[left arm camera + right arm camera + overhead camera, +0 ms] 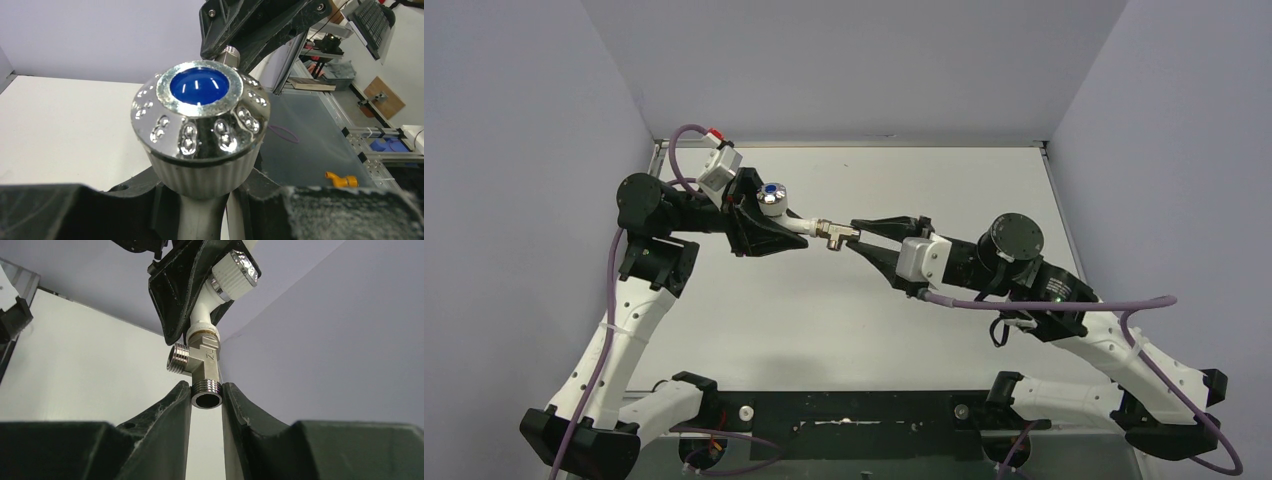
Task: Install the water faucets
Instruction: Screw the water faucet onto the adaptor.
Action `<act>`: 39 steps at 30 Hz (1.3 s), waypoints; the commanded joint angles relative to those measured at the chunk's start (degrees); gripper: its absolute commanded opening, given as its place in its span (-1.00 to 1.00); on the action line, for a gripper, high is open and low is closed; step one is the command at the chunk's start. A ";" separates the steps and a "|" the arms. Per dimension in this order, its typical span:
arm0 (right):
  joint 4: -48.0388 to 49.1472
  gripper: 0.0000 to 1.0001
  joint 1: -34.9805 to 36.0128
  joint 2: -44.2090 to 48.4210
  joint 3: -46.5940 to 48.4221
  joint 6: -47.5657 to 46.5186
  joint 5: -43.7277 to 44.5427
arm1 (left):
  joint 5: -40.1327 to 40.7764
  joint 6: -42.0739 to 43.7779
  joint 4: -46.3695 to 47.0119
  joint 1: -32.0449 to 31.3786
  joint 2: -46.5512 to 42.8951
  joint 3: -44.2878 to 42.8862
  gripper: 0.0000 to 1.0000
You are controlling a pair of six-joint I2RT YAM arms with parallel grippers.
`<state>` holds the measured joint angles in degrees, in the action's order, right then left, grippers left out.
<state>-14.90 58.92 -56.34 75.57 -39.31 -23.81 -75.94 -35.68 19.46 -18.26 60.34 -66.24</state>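
- Above the table, in mid-air, the left gripper is clamped on the white tap body. The right gripper is closed on the metal fitting meeting its end.
- Left wrist: the chrome knob fills the view and looks slick. The stem below, where the fingers bite, is the surer hold.
- Right wrist: both fingers pinch the fitting's lower threaded end. The part is small, rigid and probably light. Its side outlet sits near the other arm's finger and may foul turning.

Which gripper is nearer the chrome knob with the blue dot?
Left. The left gripper clamps the white tap body right under the chrome knob; the right gripper is shut on the metal tee fitting at the tap's far end, beyond the knob.
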 commanded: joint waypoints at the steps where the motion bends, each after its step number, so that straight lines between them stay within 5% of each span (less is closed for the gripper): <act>1: 7.33 -1.00 0.29 0.63 -1.73 12.72 1.59 | 0.37 0.68 1.96 -0.20 -0.67 -2.57 -1.00; 18: 12.76 -1.00 0.24 0.48 -3.84 55.00 14.97 | -0.16 1.53 1.97 -0.20 0.96 -4.14 -1.00; 29: 14.46 -0.93 0.23 1.51 -6.23 74.37 18.26 | 0.16 2.02 2.07 -0.20 1.62 -4.47 -1.00; 39: 19.26 -0.01 0.16 6.26 -8.88 69.21 18.06 | 0.49 2.26 2.07 -0.20 2.07 -4.52 -1.00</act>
<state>-3.03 58.92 -53.78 68.03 32.14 -6.79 -76.55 -34.04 19.49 -18.28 62.54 -67.51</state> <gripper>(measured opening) 0.460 0.264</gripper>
